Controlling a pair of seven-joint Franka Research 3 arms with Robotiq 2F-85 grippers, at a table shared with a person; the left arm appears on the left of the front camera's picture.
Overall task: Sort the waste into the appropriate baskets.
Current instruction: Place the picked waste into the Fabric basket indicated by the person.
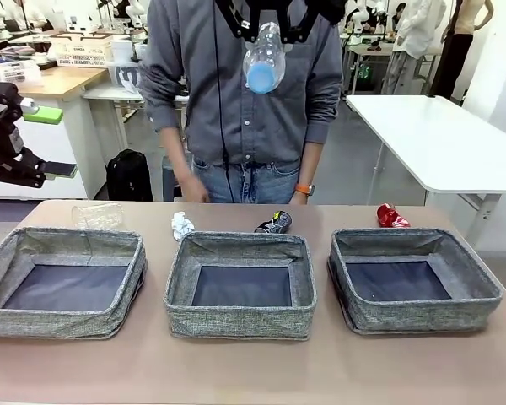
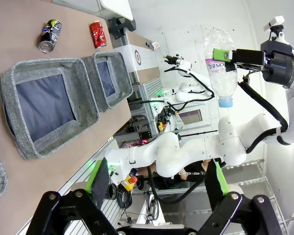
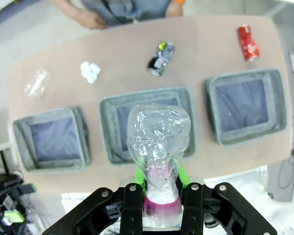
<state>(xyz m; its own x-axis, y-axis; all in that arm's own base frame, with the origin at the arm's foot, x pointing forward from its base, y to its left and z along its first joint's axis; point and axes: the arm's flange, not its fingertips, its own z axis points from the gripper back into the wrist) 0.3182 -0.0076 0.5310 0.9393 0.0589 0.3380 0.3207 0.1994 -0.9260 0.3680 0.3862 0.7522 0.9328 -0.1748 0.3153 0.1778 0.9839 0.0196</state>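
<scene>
Plastic bottle pinched between closed pads of right tool, high above middle basket.

The bottle held in the right pincer is clear, glossy, crinkled plastic. Far below it, the baskets are rough woven cloth and the cans shiny metal.
</scene>
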